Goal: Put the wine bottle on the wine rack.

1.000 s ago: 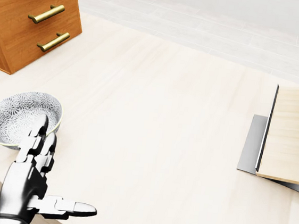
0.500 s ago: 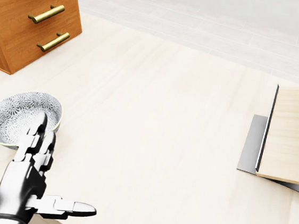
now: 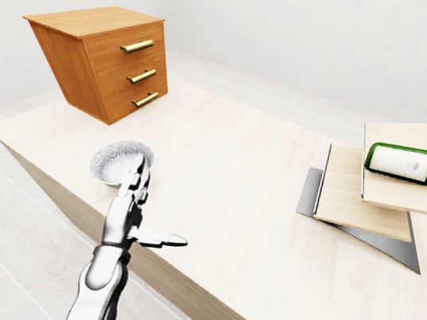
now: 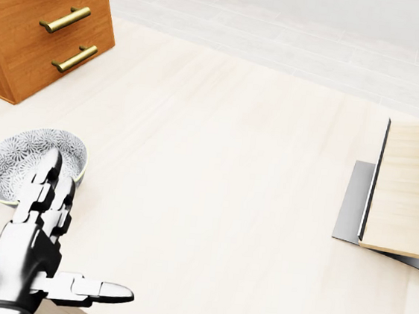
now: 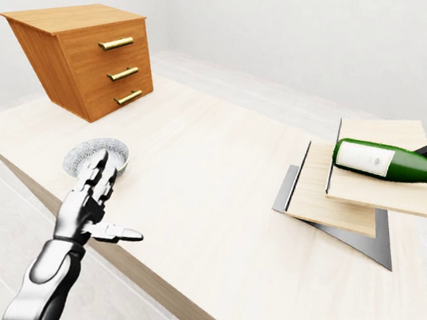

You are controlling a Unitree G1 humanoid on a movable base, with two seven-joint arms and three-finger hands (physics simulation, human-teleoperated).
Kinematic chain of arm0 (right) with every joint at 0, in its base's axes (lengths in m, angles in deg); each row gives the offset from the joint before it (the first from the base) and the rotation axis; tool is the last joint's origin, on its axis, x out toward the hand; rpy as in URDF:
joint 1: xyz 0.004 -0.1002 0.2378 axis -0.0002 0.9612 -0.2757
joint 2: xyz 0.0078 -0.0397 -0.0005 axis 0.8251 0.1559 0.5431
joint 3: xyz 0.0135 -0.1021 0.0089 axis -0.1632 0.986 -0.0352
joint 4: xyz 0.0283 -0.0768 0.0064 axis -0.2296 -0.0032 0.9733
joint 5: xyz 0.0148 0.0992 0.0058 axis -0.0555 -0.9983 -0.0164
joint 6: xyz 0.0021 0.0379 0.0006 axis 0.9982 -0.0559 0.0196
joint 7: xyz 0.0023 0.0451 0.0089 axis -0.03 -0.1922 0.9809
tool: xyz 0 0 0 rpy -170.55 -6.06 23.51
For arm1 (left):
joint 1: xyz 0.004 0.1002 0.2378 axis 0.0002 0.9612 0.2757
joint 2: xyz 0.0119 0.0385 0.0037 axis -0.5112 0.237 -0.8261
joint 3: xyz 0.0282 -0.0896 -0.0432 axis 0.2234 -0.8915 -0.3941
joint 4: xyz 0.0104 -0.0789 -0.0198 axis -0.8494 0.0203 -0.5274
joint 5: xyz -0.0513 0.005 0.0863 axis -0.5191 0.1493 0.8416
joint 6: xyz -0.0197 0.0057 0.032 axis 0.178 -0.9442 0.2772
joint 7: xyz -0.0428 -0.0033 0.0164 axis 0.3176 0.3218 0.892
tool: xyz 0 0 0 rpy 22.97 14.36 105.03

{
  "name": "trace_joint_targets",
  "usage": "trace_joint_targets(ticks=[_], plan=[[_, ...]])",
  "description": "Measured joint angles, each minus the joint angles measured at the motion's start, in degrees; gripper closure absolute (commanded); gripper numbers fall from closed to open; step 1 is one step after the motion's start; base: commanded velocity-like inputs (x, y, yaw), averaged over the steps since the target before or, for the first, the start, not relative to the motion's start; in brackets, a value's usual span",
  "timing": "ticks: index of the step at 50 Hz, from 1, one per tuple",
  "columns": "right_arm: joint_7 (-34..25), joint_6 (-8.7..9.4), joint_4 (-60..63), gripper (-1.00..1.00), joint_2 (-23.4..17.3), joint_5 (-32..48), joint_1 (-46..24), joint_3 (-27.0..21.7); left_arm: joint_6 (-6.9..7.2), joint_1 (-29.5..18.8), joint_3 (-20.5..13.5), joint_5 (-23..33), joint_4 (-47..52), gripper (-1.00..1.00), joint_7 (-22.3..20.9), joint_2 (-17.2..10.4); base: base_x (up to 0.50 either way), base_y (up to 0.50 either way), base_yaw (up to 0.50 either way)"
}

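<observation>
Worktop (image 3: 235, 179): one pale wooden slab, white walls behind.
Left hand (image 4: 39, 248): one in view, empty, fingers straight, thumb out sideways, over the worktop's near edge.
Bowl (image 4: 14, 163): one, patterned, just beyond the fingertips.
Drawer chest (image 3: 104, 59): one, three brass handles, top left.
Wine rack (image 5: 344, 200): one, stepped boards, at right.
Wine bottle (image 5: 398, 163): one, green, lying on the rack's top board.

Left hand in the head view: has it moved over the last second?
Yes. The left hand has drifted slightly toward the view's left and a little up, measured against the patterned bowl, which stays put.
</observation>
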Motion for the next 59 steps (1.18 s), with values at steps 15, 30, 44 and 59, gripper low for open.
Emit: trace_joint_targets(ticks=[15,30,44,59], plan=[[7.94,0.0,11.42,-1.0,-1.25,-8.39,-2.06,0.73,1.59,1.48,0.33,-0.23,7.12,-1.0,-0.02,-0.01,0.0,0.0,0.0],[14.56,0.0,21.54,-1.0,-3.65,-17.73,-2.94,1.98,1.59,2.99,-0.45,-0.67,11.87,-1.0,-0.47,0.04,0.0,0.0,0.0],[14.56,0.0,29.23,-1.0,-6.38,-26.24,-2.09,0.17,1.59,3.8,-0.99,-0.83,12.69,-1.0,-0.94,0.3,0.0,0.0,0.0],[14.56,0.0,35.22,-1.0,-11.39,-36.03,-0.86,-4.3,1.59,4.22,-1.7,-1.17,13.35,-1.0,-1.33,0.44,0.0,0.0,0.0]])
